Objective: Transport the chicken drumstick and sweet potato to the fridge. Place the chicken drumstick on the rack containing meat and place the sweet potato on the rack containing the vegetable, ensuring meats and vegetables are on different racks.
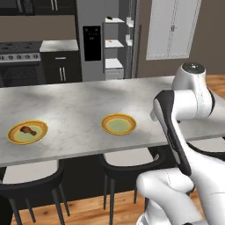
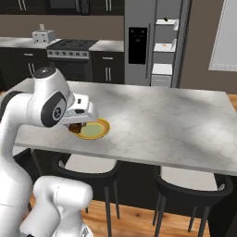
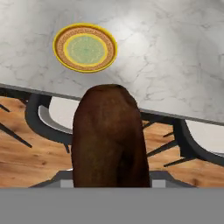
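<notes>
over on the far left of the marble counter, the chicken drumstick sits alone on its yellow plate, untouched and waiting. moving right, the second yellow plate is bare, nothing on its green centre. and here's why: the sweet potato is up in the gripper, jaws pinching it by one end so it stands tall in the hand view, hanging over the counter edge above the stools and wooden floor. that's the worry, folks: a smooth lump held by its end, with a long swing and a drive ahead, could twist or slip out and drop to the floor. further right and well behind, the fridge stands with one door open, white shelves showing small items too tiny to name from here, so picking the vegetable rack wrongly is the other risk, and clipping a shelf edge on entry looks possible too.
</notes>
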